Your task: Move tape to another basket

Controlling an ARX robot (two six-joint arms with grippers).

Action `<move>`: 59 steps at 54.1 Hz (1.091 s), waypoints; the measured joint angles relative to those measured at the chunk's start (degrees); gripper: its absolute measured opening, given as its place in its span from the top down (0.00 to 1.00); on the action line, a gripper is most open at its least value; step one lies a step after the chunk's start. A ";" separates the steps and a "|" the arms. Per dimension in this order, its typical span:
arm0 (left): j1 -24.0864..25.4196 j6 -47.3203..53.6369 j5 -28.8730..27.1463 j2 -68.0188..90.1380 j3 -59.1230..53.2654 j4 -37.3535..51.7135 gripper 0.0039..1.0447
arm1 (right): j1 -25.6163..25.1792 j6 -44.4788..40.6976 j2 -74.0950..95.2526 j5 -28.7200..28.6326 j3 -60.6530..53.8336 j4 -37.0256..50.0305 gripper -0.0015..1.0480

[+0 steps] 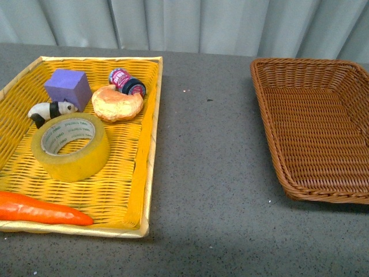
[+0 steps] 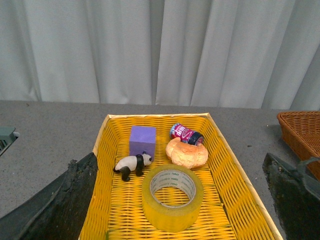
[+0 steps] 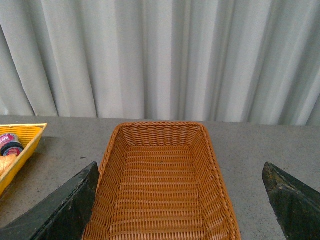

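Here, the tape [image 1: 70,146] lies flat in the yellow tray [image 1: 147,133] at the surface's [image 1: 202,173] left edge.
A carrot [image 1: 40,210] lies near it along the tray's near rim, with a toy panda [image 1: 49,109] and a bun [image 1: 117,103] behind. The brown basket [image 1: 323,133] sits at the right edge, well apart. The left fingers [image 2: 65,200] and right fingers [image 3: 65,205] are spread wide, holding nothing.

Left fingers [image 2: 57,207] and right fingers [image 3: 60,212] are dark, matte wedges.

The front view's edges are cutting off the carrot [image 1: 40,210] at left and the basket [image 1: 323,115] at right.
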 joint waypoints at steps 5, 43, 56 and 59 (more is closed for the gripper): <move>0.00 0.00 0.00 0.00 0.00 0.00 0.06 | 0.00 0.00 0.00 -0.02 0.00 0.00 0.09; 0.00 0.00 0.00 0.00 0.00 0.00 0.06 | 0.00 -0.02 0.00 0.00 0.00 0.00 0.09; -6.69 -8.72 -13.29 18.97 5.11 -4.55 0.06 | 0.00 0.00 -0.04 -0.02 0.00 0.00 0.09; -8.04 -10.58 -13.77 26.18 6.34 0.92 0.06 | 0.00 0.00 -0.04 0.00 0.00 0.00 0.09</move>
